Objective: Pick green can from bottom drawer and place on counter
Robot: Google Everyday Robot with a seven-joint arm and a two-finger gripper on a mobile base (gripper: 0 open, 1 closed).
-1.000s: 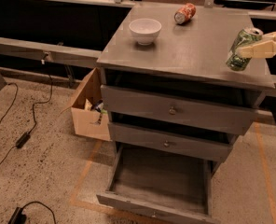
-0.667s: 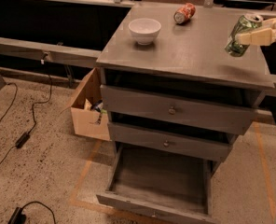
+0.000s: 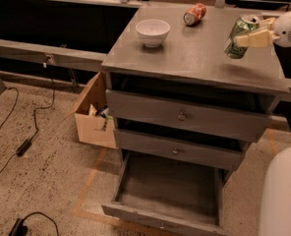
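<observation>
My claw grips the green can, tilted, above the right side of the counter; I should right it, lower until its base seats flat, then release.

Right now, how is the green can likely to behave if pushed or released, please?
Probably light: the tool, above the right edge of the counter, holds the green can tilted in the air. Released tilted, it would likely tip and roll. Thin metal may dent if squeezed hard.
</observation>
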